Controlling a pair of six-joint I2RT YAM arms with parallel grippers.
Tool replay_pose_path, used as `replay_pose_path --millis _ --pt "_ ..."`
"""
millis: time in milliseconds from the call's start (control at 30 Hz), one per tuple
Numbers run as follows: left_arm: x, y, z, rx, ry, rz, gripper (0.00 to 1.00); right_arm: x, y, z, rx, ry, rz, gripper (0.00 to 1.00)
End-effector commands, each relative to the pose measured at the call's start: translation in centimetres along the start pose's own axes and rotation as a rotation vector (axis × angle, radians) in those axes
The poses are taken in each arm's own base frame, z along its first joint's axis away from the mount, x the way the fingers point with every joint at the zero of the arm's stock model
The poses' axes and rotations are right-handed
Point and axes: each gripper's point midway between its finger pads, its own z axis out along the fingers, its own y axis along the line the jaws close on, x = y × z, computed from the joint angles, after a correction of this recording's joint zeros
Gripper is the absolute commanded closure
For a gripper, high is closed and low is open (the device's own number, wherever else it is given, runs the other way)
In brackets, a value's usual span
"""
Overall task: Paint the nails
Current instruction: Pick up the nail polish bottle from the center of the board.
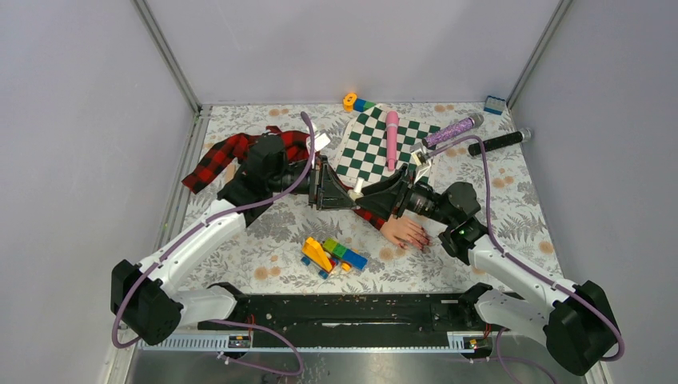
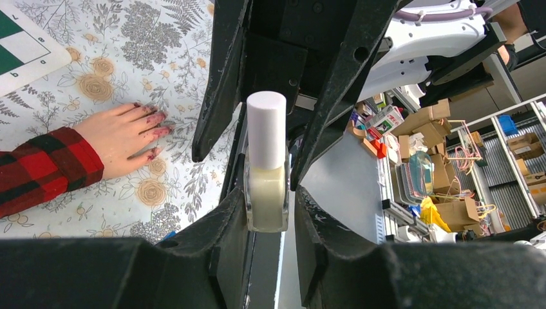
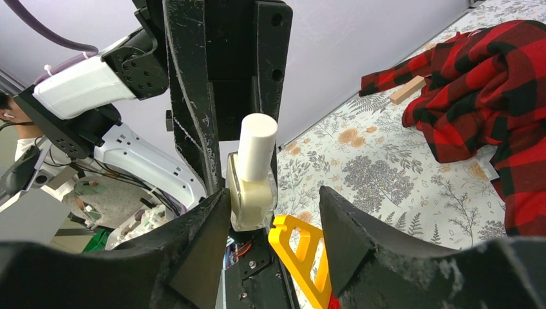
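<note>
bottle [image 2: 266,129] in left pincer [image 2: 265,206], bricks [image 1: 332,254] near dark-red nails [image 2: 158,118], chessboard [image 1: 376,144] behind

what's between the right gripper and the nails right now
Nothing visible. The nails lie uncovered on the table, off to the side of both grippers. The right gripper stands open around the capped bottle, which the left gripper holds clamped.
</note>
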Motion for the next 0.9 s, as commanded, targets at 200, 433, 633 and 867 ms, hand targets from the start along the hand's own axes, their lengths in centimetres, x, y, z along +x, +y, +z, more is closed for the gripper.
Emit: replay_pose_path --millis 200,433,633,867 --pt "-0.1 -2.1 0.6 0.087 -0.037 0.111 1.00 -3.0 3.6 1.0 -0.120 -0.086 0.014 0.37" --pt "0.1 -3.4 0.0 0.135 -0.039 0.160 1.00 -3.4 4.7 1.2 -0.166 -0.069 0.058 0.39" --pt "0.3 -4.5 -0.5 0.169 -0.035 0.200 1.00 -3.3 5.3 1.6 -0.204 -0.039 0.105 0.41" --pt "0.1 -6.0 -1.1 0.212 -0.041 0.246 1.00 -3.4 6.1 1.8 -0.269 -0.022 0.163 0.42"
